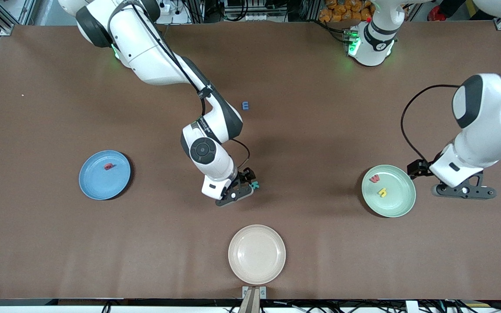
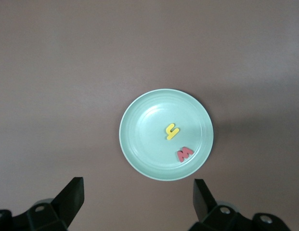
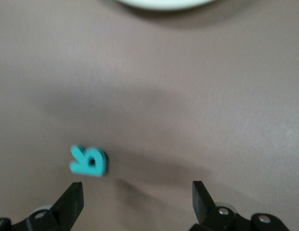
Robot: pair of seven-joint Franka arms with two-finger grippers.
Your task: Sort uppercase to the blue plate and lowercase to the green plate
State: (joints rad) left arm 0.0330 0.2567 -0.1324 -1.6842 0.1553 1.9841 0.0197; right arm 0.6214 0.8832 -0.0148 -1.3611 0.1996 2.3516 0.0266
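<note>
The right hand (image 1: 250, 184) hovers low over the table mid-way between the plates, fingers apart and empty, with the teal R (image 1: 255, 185) lying flat just beside one fingertip, so the step in hand looks like picking up this capital. The left hand (image 1: 465, 191) waits, fingers apart, beside the green plate (image 1: 402, 208), which holds the red w (image 1: 375, 178) and yellow h (image 1: 382, 191). Next the right hand must centre on the R, drop, close, and carry it to the blue plate (image 1: 98, 187), where the red Q (image 1: 108, 166) lies; a blue E (image 1: 245, 105) remains on the table nearer the bases.
</note>
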